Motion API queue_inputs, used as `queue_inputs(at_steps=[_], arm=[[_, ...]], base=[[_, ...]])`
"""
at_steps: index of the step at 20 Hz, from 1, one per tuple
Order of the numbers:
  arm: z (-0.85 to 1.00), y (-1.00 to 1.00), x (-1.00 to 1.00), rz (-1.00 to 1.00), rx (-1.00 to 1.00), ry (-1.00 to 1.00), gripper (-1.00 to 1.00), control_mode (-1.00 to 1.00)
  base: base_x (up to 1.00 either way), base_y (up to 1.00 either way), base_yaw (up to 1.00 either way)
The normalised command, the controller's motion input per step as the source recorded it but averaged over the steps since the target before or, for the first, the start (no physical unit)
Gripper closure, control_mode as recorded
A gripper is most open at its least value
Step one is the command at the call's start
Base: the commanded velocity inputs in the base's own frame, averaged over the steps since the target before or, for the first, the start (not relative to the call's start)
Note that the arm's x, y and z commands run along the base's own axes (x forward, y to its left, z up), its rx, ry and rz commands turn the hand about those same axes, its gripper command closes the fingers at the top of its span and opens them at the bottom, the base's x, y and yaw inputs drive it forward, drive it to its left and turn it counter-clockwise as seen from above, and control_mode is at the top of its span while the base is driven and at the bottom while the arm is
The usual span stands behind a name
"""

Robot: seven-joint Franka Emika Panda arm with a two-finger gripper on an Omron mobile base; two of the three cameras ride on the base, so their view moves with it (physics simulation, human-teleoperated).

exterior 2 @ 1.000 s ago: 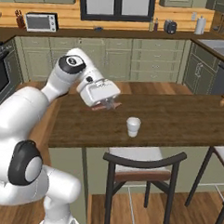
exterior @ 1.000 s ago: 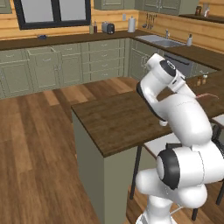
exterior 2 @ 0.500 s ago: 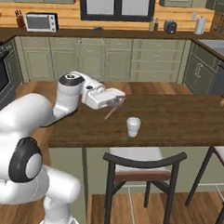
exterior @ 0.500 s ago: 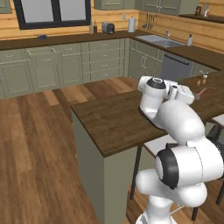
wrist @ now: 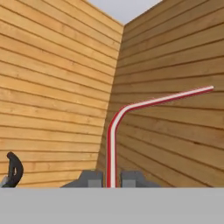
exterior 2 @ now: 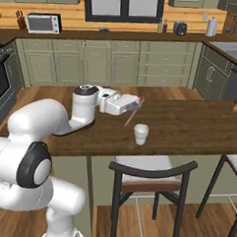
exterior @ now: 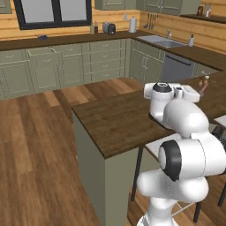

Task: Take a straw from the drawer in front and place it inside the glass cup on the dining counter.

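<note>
We see the pincer [exterior 2: 137,102] held out level over the dining bench [exterior 2: 189,129], arm folded low across the dark wood top. In the hand view its two dark fingertips [wrist: 91,178] are clamped on the straw [wrist: 114,131]: closed, gripping it partway up. The straw is reddish with a pale stripe; it rises between the tips, then bends sharply and runs off to the upper right against the wooden plank walls. A small dark hooked shape sits at the lower left of that view; we cannot tell what it is.

From the right base view the straw [exterior 2: 133,112] slants down from the pincer toward the bench top, its lower end above and just left of the glass cup [exterior 2: 141,134]. The cup stands upright on the bench, near its front edge, apart from the straw and the pincer. Whether the straw tip touches the wood we cannot tell.

A stool [exterior 2: 147,183] with a dark frame stands at the bench below the cup. In the left base view the arm's own body hides the cup, and the pincer [exterior: 199,90] end pokes out at the right over the bench [exterior: 114,121]. Behind: wall cabinets, a microwave [exterior 2: 42,23], a toaster [exterior 2: 180,28], a sink [exterior: 162,40].
</note>
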Motion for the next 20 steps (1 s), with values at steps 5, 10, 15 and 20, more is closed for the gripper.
queue_inputs(at_steps=[5, 10, 15, 20], arm=[[0.00, 0.00, 0.94, 0.03, 0.00, -0.08, 1.00, -1.00], [-0.18, 0.04, 0.78, 0.00, -0.08, -0.01, 1.00, -1.00], [-0.30, 0.10, 0.21, -0.04, -0.16, 0.00, 1.00, -1.00], [-0.28, 0.00, 0.00, -0.04, -0.09, 0.00, 1.00, -1.00]], base=[[0.00, 0.00, 0.00], [0.00, 0.00, 0.00], [0.00, 0.00, 0.00], [0.00, 0.00, 0.00]])
